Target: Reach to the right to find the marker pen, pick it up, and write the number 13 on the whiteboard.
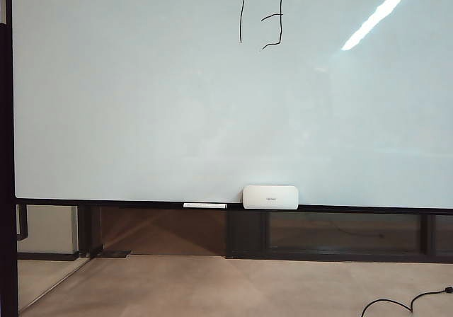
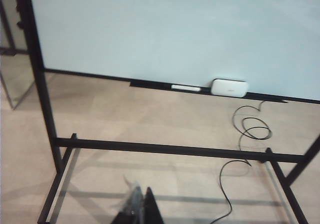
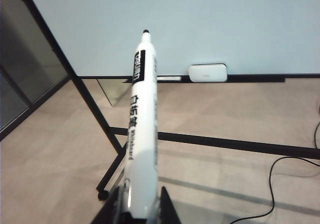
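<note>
The right gripper point(image 3: 142, 204) is seen only in the right wrist view, at the edge of the picture, and only the dark tips of its fingers point(image 3: 165, 206) show. They are clenched on the rear end of the marker pen point(image 3: 141, 134), so the pen is held and not lying anywhere. Its white barrel with black print runs away from the fingers, and the small black tip points toward the whiteboard point(image 3: 200, 24) without touching it. The rear of the barrel is hidden between the fingers.

The left gripper point(image 2: 140, 209) also shows only as dark tips at the picture edge of the left wrist view, partly blurred. The fingers point(image 2: 150, 211) seem close together with nothing between them, but the pictures do not let me tell surely if they are released or clenched.

Neither arm appears in the exterior view. There the number 13 point(image 1: 262, 16) is written in thin black strokes high on the whiteboard, close to its cut-off upper edge. On the dark ledge along the lower edge of the board stands a white rounded box point(image 1: 270, 197), and just beside it lies a long thin white stick point(image 1: 205, 205). The small writing on the box is too small to read. A black cable point(image 2: 247, 134) curls on the floor under the board, and a black frame point(image 2: 165, 148) crosses in front of it.
</note>
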